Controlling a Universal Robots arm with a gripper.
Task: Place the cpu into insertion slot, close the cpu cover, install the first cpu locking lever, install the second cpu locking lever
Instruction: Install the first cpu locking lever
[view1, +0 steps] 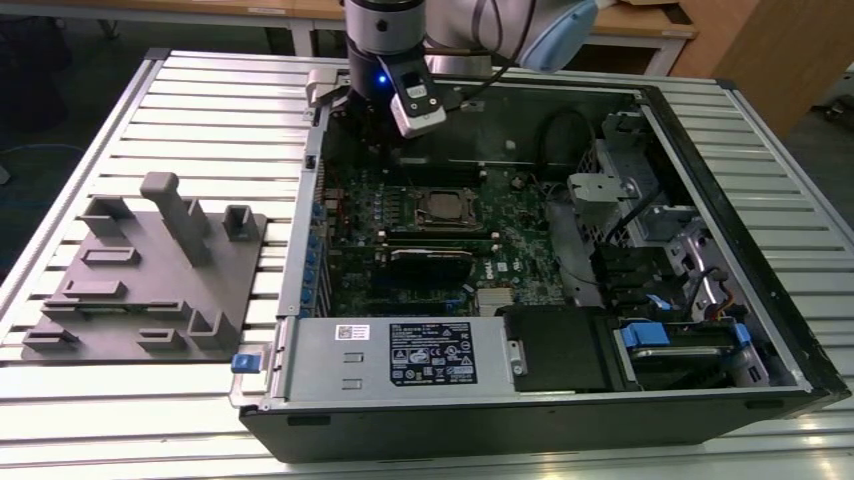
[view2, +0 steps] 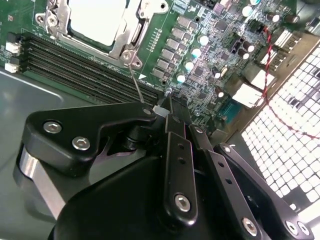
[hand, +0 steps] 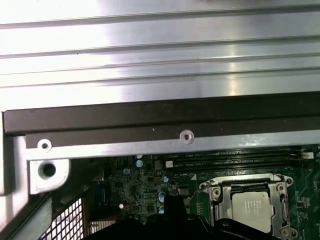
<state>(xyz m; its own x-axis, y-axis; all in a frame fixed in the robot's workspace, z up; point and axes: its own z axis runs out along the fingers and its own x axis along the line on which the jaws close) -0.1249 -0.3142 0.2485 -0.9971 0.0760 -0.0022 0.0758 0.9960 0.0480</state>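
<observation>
Cpu (view1: 445, 207) sits in its socket near the centre of the exterior frame. The cpu cover (view2: 129, 35) lies flat around it, so the chip looks pinned in place. My gripper (view2: 172, 102) hangs low over the motherboard (view1: 358, 215), upper left of the computer case (view1: 727, 210). Jaws look together. The tips are just beside the free end of a thin locking lever (view2: 137, 82), which runs from the cover's corner toward me and is probably unlatched. Can't tell if I'm touching it.
</observation>
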